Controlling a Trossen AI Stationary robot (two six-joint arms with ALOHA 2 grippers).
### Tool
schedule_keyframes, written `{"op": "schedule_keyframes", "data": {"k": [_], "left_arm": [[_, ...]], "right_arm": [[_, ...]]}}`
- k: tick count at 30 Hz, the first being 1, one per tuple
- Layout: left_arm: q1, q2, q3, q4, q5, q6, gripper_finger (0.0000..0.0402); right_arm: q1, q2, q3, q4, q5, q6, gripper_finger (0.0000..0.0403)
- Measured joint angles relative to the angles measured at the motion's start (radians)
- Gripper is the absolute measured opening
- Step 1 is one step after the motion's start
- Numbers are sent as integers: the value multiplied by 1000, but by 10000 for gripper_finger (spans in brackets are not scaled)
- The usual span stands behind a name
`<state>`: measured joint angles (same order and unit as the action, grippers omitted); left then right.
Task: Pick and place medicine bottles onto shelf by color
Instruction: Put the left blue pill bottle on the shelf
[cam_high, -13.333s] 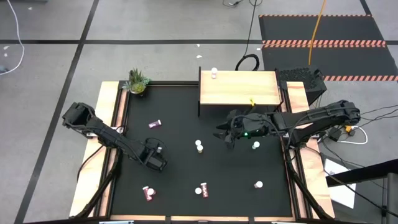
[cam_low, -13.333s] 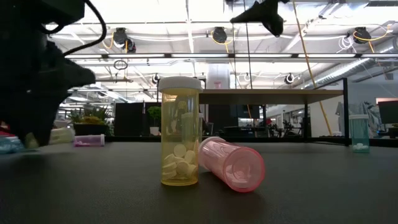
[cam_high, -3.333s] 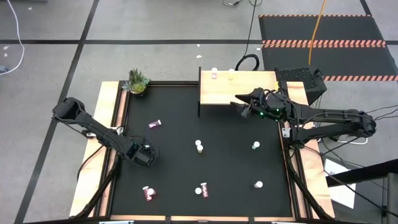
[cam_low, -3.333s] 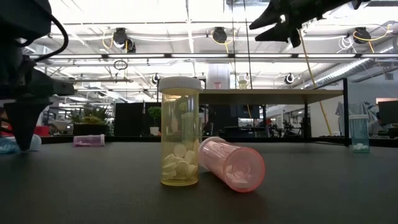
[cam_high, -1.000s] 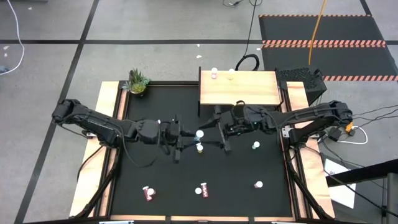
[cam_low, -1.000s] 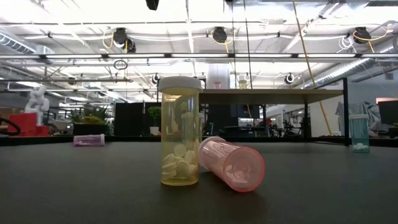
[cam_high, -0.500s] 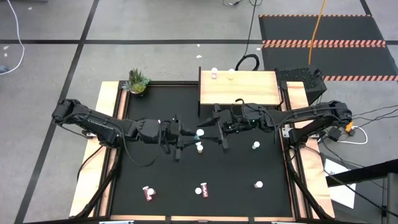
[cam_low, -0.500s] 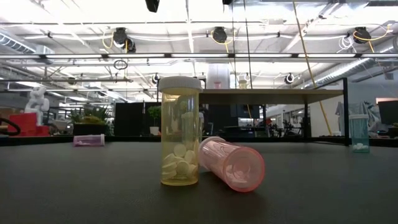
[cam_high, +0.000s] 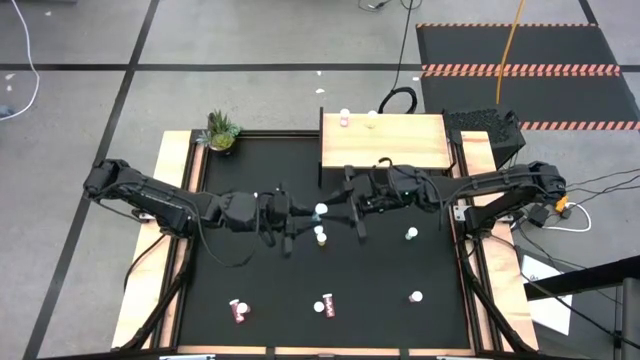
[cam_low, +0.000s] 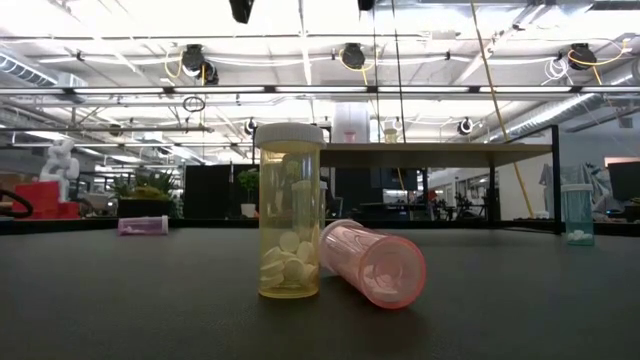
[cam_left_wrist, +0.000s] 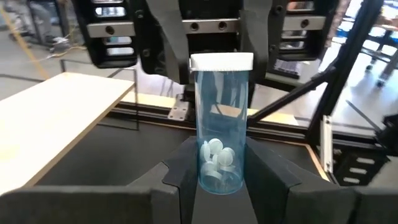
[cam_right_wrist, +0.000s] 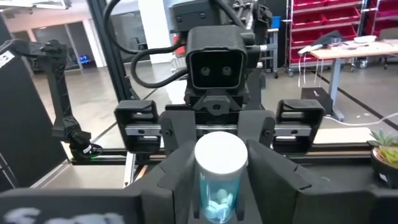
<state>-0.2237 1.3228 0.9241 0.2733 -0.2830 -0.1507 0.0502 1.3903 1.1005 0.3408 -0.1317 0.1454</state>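
High view first: we see both arms meeting over mid-table, a teal-blue bottle (cam_high: 320, 211) held aloft between them. Our left gripper (cam_left_wrist: 219, 186) is clamped on the bottle's lower body, long axis upright, white cap on top. Facing it head-on, our right gripper (cam_right_wrist: 221, 186) has its fingers on either side of the same bottle and looks to be closing; we cannot tell whether they press it yet. We judge this a handover to the right arm, the one nearer the shelf (cam_high: 383, 150), where two bottles already stand along the far edge. We can read no label or writing anywhere.
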Motion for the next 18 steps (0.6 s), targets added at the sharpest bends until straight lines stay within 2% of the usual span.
{"op": "schedule_keyframes", "data": {"k": [4, 7, 13, 18], "left_arm": [[9, 0, 0, -8, -26, -47, 124], [11, 0, 0, -12, -30, -73, 145], [10, 0, 0, -43, -34, -122, 218], [10, -1, 0, -173, -35, -165, 285]], "right_arm": [[-20, 0, 0, -3, 0, 26, 121], [-31, 0, 0, -2, -2, 26, 120], [-60, -12, -1, -14, -4, 23, 120], [-135, -95, -1, -105, 2, -33, 119]]}}
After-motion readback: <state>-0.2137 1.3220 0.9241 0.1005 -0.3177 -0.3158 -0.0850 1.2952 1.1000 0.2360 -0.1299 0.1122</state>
